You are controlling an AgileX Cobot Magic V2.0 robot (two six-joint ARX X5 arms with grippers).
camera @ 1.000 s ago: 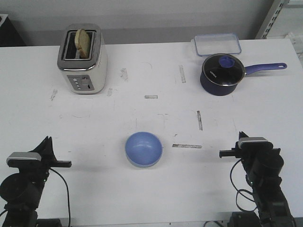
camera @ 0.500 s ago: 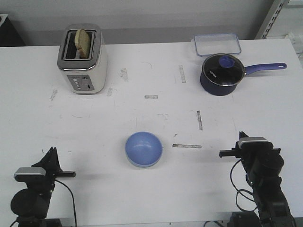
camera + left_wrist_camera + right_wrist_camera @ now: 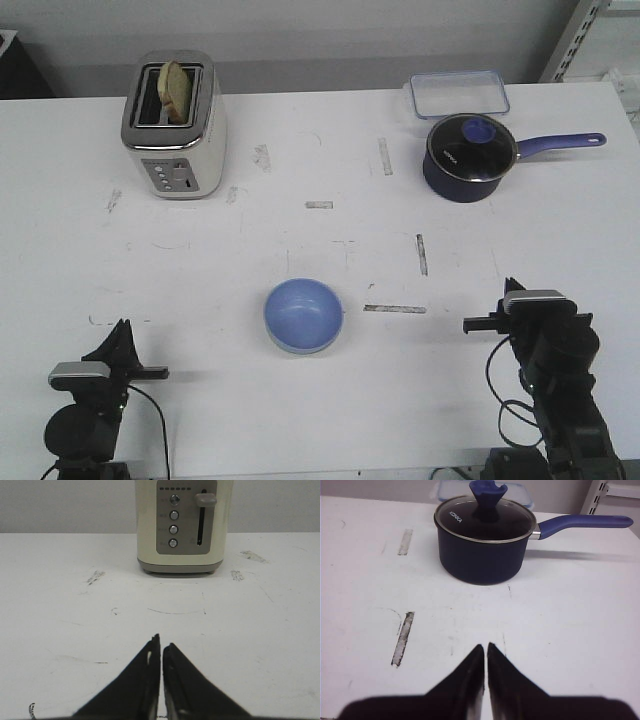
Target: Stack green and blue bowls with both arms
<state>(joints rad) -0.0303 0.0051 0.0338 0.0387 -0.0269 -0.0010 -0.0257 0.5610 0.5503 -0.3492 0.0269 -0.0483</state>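
The light blue bowl [image 3: 303, 315] sits upright on the white table, front centre, between my two arms. No pale green bowl shows in any view. My left gripper [image 3: 121, 337] is low at the front left corner, well left of the bowl. In the left wrist view it [image 3: 161, 644] is shut and empty over bare table. My right gripper [image 3: 511, 289] is at the front right, right of the bowl. In the right wrist view it [image 3: 485, 646] is shut and empty. Neither wrist view shows a bowl.
A cream toaster [image 3: 175, 125] with a slice of bread stands at the back left, facing the left gripper [image 3: 182, 525]. A navy saucepan [image 3: 470, 155] with lid and long handle stands at the back right [image 3: 482, 542]. A clear lidded box [image 3: 457, 93] lies behind it.
My left arm has moved down toward the table. The right arm and the blue bowl have not moved.
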